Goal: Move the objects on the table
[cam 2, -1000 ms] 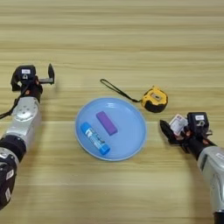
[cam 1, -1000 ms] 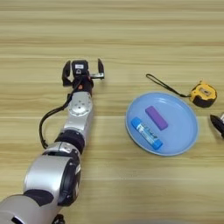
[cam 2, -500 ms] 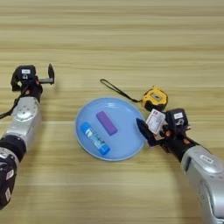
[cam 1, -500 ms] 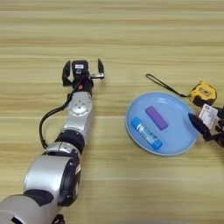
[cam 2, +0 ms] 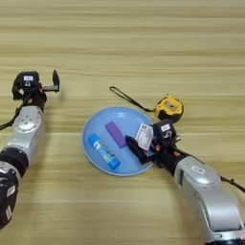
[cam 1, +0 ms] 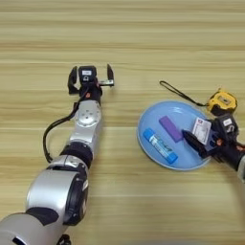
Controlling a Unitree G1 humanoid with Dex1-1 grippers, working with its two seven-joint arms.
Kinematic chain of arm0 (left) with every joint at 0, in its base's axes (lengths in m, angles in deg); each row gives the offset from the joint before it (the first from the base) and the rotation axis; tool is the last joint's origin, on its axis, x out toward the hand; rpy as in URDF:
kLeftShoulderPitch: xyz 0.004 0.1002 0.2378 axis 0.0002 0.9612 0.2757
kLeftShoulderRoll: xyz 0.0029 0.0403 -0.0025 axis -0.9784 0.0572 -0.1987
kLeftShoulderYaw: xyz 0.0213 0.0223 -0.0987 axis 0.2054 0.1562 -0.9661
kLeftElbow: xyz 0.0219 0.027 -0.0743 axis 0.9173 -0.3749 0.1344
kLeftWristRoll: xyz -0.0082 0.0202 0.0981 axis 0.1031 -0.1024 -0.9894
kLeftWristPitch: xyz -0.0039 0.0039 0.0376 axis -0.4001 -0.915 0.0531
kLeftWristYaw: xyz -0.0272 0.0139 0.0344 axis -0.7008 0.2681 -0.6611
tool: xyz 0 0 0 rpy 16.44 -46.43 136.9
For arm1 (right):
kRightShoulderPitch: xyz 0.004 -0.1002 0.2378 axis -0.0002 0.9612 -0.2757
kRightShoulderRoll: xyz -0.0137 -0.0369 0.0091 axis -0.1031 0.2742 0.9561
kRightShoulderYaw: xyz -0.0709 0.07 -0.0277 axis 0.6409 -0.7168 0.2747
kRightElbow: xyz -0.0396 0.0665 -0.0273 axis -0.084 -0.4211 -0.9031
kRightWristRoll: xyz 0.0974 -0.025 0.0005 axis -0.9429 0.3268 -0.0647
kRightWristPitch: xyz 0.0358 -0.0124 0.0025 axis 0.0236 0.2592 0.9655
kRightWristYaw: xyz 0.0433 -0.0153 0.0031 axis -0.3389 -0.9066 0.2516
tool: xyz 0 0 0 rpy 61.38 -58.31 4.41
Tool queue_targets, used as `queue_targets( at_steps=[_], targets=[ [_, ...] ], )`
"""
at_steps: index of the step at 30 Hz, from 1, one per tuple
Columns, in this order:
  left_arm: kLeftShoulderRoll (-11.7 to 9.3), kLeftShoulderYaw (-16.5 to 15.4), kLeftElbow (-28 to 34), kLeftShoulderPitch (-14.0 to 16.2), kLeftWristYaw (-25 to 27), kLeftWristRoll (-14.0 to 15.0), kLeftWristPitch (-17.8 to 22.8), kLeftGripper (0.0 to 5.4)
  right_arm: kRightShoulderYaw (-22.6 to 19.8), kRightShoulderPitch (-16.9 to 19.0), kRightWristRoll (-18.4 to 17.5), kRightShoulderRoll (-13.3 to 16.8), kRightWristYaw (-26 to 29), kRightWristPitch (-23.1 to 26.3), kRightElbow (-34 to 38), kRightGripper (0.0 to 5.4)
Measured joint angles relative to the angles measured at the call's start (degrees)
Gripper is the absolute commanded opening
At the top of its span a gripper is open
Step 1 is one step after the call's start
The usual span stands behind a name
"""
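Observation:
A purple block (cam 2: 115, 133) lies flat inside a light blue plate (cam 2: 92, 130) on the wooden table (cam 2: 143, 43). Just right of the plate sits a yellow-and-black tape measure (cam 2: 169, 107), its black strap (cam 2: 125, 97) trailing to the upper left. My right gripper (cam 2: 143, 143) hangs shut over the plate's right rim, right of the block and below the tape measure, holding a small white box. My left gripper (cam 1: 91, 77) hangs open above the table far to the left, well away from the plate.
A blue tube with a white label (cam 2: 103, 150) lies in the plate beside the purple block. My left arm (cam 1: 83, 129) stretches along the table from the lower left.
My right gripper has come in from the right edge, moving left past the tape measure to the plate's right rim. The left arm, plate and other objects have not moved.

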Motion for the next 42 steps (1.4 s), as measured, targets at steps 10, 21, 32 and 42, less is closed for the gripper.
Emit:
queue_targets(
  at_steps=[10,21,32,42],
  targets=[
    [0.1,0.0,0.0,0.0,-0.1,0.0,0.0,5.4,1.5,-1.6,2.7,-0.6,0.0,-2.3,-2.5,4.94],
    [0.1,0.0,0.0,0.0,-0.1,0.0,0.0,5.4,1.5,-1.8,3.1,-1.0,0.0,-3.6,-2.9,5.37],
    [0.1,0.0,0.0,0.0,-0.2,0.0,0.0,5.4,0.1,-3.1,3.1,-1.4,-0.3,-5.4,-2.9,5.37],
    [0.1,0.2,0.0,0.0,-0.2,0.0,0.0,5.4,-3.4,-7.1,4.3,-2.3,-3.2,-12.5,-6.6,5.37]
  ],
)
